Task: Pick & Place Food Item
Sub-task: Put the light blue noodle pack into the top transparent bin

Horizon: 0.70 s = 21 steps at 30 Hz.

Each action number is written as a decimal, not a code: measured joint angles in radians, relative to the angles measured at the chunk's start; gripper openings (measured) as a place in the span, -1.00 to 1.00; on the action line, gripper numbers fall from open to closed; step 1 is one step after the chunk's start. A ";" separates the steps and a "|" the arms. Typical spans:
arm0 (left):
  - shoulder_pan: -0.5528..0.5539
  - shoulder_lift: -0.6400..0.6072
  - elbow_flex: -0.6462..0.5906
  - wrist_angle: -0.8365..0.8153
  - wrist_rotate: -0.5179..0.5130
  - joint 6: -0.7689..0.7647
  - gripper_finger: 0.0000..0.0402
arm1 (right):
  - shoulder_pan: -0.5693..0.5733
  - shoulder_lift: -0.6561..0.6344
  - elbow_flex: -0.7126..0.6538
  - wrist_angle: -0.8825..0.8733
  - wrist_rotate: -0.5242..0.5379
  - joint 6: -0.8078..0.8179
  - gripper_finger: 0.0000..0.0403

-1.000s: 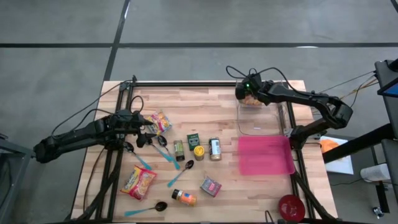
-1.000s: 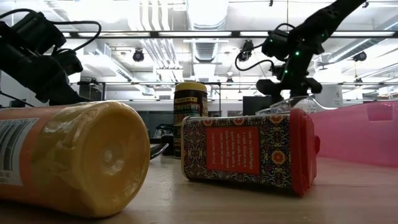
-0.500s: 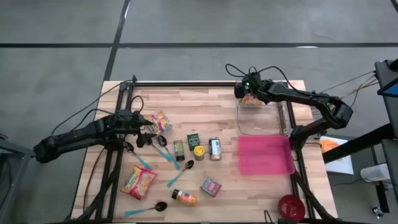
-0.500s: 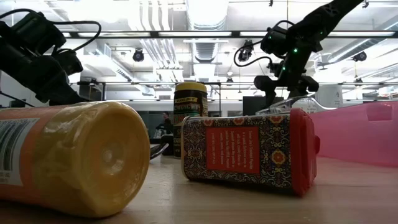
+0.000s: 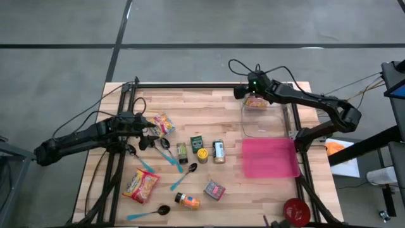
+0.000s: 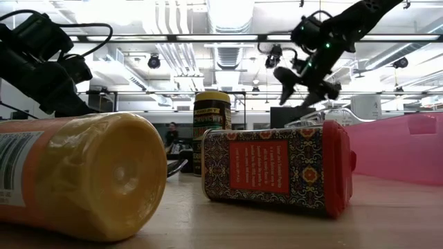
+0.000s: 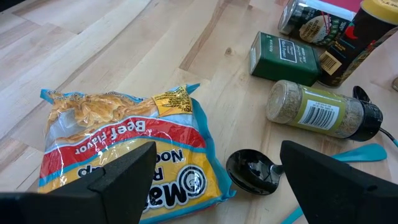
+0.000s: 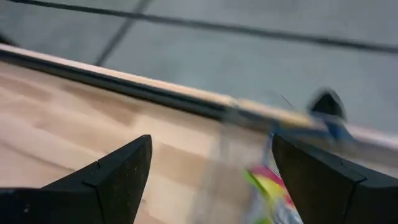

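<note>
A colourful noodle packet [image 5: 256, 101] lies in the far end of the clear container [image 5: 243, 120] at the table's far right. My right gripper [image 5: 240, 93] hangs open just above that container's far left corner, clear of the packet [image 8: 273, 186]; in the low view it [image 6: 299, 91] is high above the table. My left gripper [image 5: 150, 132] waits open at the table's left, its fingers either side of the near edge of a second noodle packet [image 7: 124, 155] that lies flat on the wood.
A pink tray [image 5: 271, 158] lies in front of the clear container and a red bowl [image 5: 296, 211] at the near right. Mid-table lie a spice jar [image 7: 317, 111], green box [image 7: 283, 56], cans, spoons [image 7: 252, 171], a patterned box [image 6: 273, 169], an orange bottle [image 6: 83, 176] and a third packet [image 5: 142, 185].
My right gripper has opened wider, risen and tipped its fingers up toward level, drifting a little toward the table's far left. The noodle packet stays lying in the clear container.
</note>
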 joint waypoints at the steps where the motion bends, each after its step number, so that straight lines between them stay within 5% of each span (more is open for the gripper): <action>1: 0.000 0.000 0.000 0.000 0.000 0.000 0.73 | 0.010 -0.001 0.000 0.032 -0.013 -0.036 0.63; 7: 0.000 0.000 0.000 0.000 0.000 0.000 0.73 | 0.060 0.002 -0.002 0.217 -0.180 -0.226 0.63; 15: 0.000 0.000 0.000 0.000 0.000 0.000 0.73 | 0.082 0.020 -0.005 0.309 -0.558 -0.495 0.63; 21: 0.000 0.001 0.000 0.000 0.000 0.000 0.73 | 0.084 0.021 -0.005 0.320 -0.624 -0.566 0.63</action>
